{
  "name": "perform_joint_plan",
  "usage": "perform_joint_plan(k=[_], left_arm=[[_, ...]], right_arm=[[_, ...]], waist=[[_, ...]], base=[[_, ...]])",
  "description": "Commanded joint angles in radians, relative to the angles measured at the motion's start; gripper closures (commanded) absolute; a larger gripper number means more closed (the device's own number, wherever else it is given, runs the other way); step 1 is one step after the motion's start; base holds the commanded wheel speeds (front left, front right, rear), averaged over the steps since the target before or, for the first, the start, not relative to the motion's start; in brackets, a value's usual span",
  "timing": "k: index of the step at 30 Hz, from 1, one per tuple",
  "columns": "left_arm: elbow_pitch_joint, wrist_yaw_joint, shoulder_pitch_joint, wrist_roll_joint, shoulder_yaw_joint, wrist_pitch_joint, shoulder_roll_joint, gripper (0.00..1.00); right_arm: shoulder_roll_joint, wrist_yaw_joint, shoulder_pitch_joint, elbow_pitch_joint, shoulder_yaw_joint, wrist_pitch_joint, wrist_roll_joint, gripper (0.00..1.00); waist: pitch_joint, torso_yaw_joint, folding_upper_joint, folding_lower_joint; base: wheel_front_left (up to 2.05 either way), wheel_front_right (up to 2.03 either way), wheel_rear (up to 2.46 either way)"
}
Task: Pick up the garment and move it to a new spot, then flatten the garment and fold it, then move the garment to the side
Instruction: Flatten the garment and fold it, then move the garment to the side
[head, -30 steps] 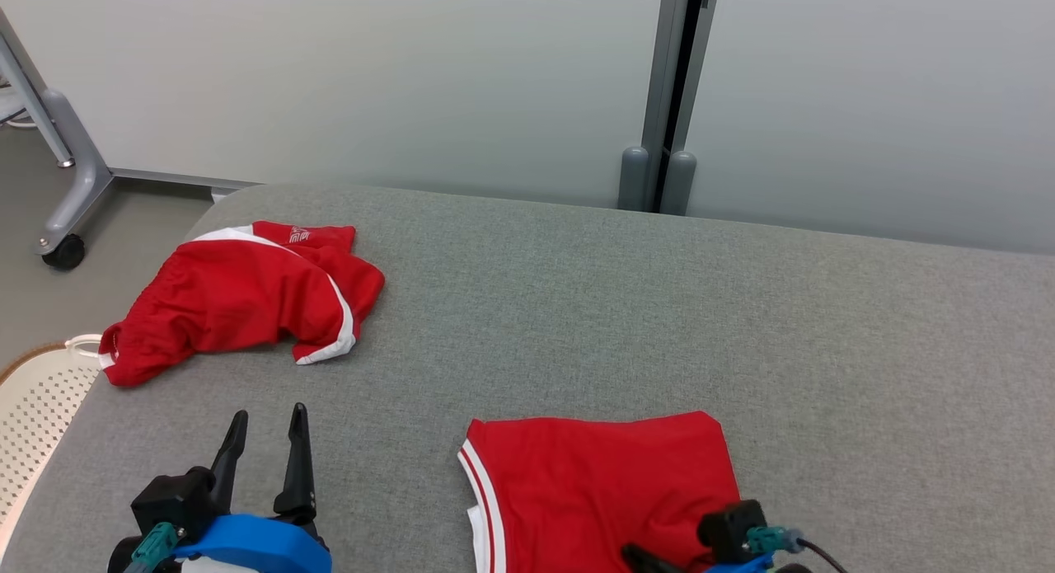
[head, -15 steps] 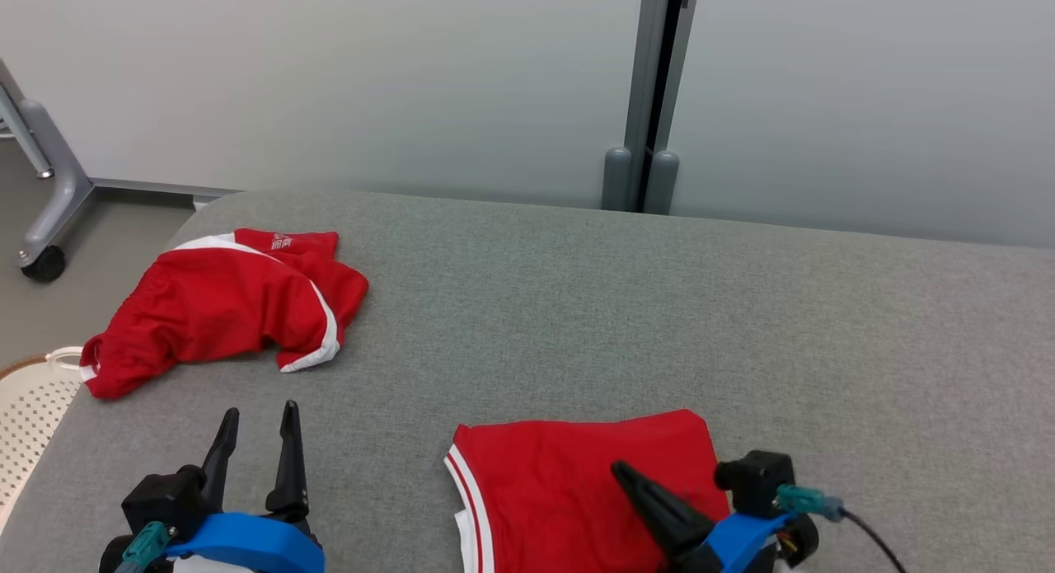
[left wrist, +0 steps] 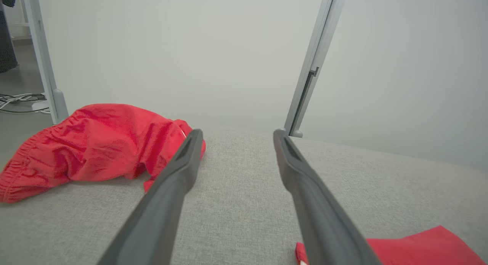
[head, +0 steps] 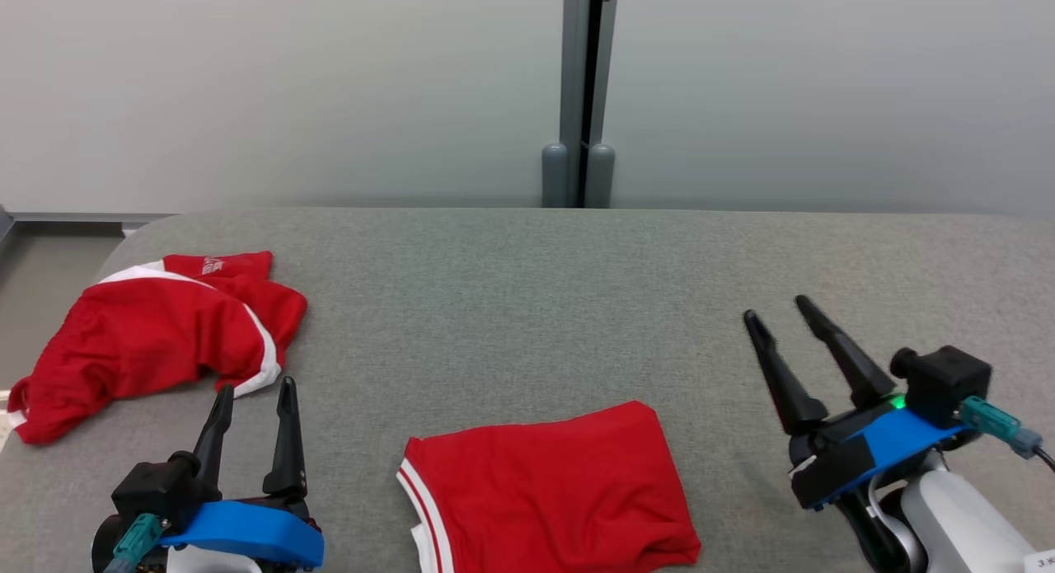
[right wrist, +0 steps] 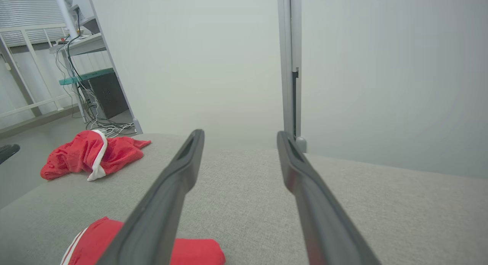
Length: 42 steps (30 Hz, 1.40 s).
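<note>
A folded red garment with white stripes along its left edge lies flat on the grey padded table, near the front edge. My right gripper is lifted to the right of it, open and holding nothing; the folded garment lies below its left finger. My left gripper stands open and empty at the front left, with a corner of the folded garment at its lower right. A second red garment with white trim lies crumpled at the table's left end.
The crumpled garment lies just ahead and left of my left gripper, and far left of my right gripper. A pale wall with a grey post runs behind the table. Desks and cables stand beyond the left end.
My right gripper has let go of the folded garment, opened, and risen up and to the right. The head camera has turned, shifting the whole picture. The left gripper has stayed open.
</note>
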Motion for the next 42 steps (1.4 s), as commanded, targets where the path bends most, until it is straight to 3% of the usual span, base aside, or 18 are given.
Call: perform_joint_plan(k=[1,12,21,25,32,42], left_arm=[[-0.013,-0.002,0.006,0.008,-0.005,-0.004,0.002,0.0],[-0.03,-0.002,0.008,0.016,-0.03,-0.004,0.012,0.0],[-0.027,-0.002,0.01,0.008,-0.038,-0.004,0.016,0.0],[-0.027,-0.002,0.004,0.008,-0.037,-0.004,0.014,0.0],[-0.02,-0.002,-0.014,0.002,-0.054,-0.004,0.015,0.0],[-0.004,-0.002,-0.03,-0.008,-0.064,-0.004,0.018,0.0]], right_arm=[[0.012,0.0,0.023,-0.007,-0.043,-0.002,-0.025,0.0],[0.094,0.0,0.133,0.046,-0.17,-0.002,-0.132,0.0],[0.108,0.0,0.123,0.091,-0.156,-0.003,-0.142,0.0],[0.105,0.0,0.087,0.119,-0.087,0.022,-0.128,0.0],[0.124,0.0,-0.019,0.216,0.074,0.246,0.014,0.0],[0.145,0.0,-0.117,0.405,0.166,0.508,0.123,0.0]], waist=[[-0.002,-0.012,0.0,0.0],[0.002,-0.072,0.0,0.0],[0.012,-0.074,0.0,0.0],[0.02,-0.067,0.0,0.0],[0.039,-0.038,0.0,0.0],[0.054,0.026,0.0,0.0]], base=[[0.0,0.0,0.0],[0.0,0.0,0.0],[0.0,0.0,0.0],[0.0,0.0,0.0],[0.0,0.0,0.0],[0.0,0.0,0.0]])
